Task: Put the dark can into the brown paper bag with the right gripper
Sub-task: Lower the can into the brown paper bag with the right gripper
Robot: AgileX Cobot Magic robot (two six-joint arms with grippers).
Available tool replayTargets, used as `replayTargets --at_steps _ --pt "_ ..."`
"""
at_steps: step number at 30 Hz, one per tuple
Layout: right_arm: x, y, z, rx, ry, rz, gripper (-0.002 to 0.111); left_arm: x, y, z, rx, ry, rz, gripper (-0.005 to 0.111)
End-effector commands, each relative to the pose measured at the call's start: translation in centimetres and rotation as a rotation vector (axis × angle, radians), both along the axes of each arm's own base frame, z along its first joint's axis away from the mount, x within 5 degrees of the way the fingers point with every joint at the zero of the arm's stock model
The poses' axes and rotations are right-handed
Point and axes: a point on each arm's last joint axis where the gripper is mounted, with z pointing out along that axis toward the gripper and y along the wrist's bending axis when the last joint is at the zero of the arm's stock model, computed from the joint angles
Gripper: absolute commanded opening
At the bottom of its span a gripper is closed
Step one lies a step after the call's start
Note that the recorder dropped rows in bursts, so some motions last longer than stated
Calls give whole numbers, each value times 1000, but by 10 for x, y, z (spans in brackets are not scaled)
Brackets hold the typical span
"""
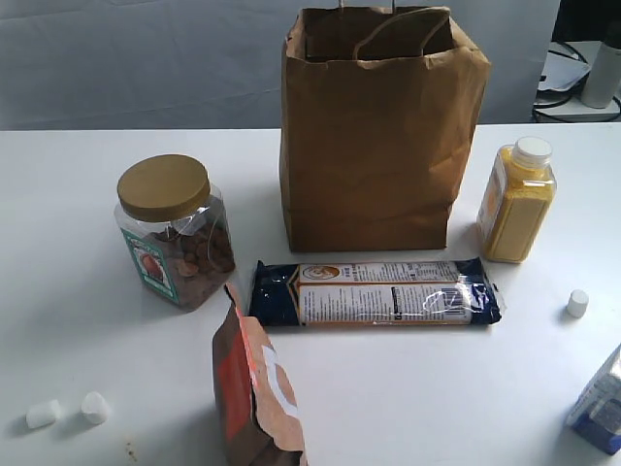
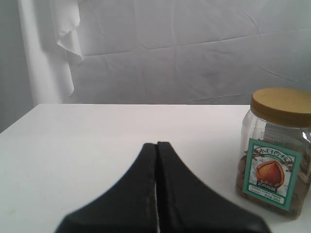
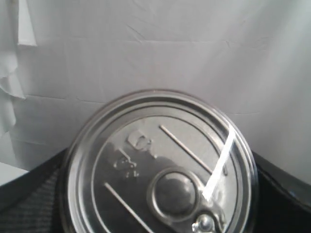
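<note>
The dark can point(image 3: 146, 145) fills the right wrist view, its shiny silver pull-tab lid facing the camera. My right gripper point(image 3: 158, 206) is shut on it, one black finger point(image 3: 31, 199) on each side, with a white cloth backdrop behind. In the exterior view the brown paper bag point(image 1: 374, 146) stands upright and open at the back centre of the white table point(image 1: 437, 388). Neither the can nor the right gripper shows clearly in that view. My left gripper point(image 2: 156, 145) is shut and holds nothing, well above the table, short of the nut jar point(image 2: 277, 150).
A gold-lidded nut jar point(image 1: 175, 228) stands left of the bag, a yellow bottle point(image 1: 516, 199) right of it. In front lie a dark blue packet point(image 1: 374, 291) and a torn brown-orange pouch point(image 1: 254, 388). Small white pieces point(image 1: 94, 408) and a blue box point(image 1: 602, 403) sit near the edges.
</note>
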Motion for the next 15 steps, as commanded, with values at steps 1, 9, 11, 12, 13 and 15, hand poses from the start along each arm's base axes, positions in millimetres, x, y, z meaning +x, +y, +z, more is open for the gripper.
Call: replayTargets --at_steps 1,9,11,12,13,15 --pt "31 10 1 41 -48 26 0 0 0 0 0 -6 -6 0" --pt "77 39 -50 31 95 24 0 0 0 0 0 -6 -6 0" --pt "84 46 -63 17 114 36 0 0 0 0 0 -6 -6 0" --pt "87 50 -69 11 122 43 0 0 0 0 0 -6 -6 0" --pt "90 53 -74 7 129 49 0 0 0 0 0 -6 -6 0" --pt "99 62 -93 -10 151 69 0 0 0 0 0 -6 -6 0"
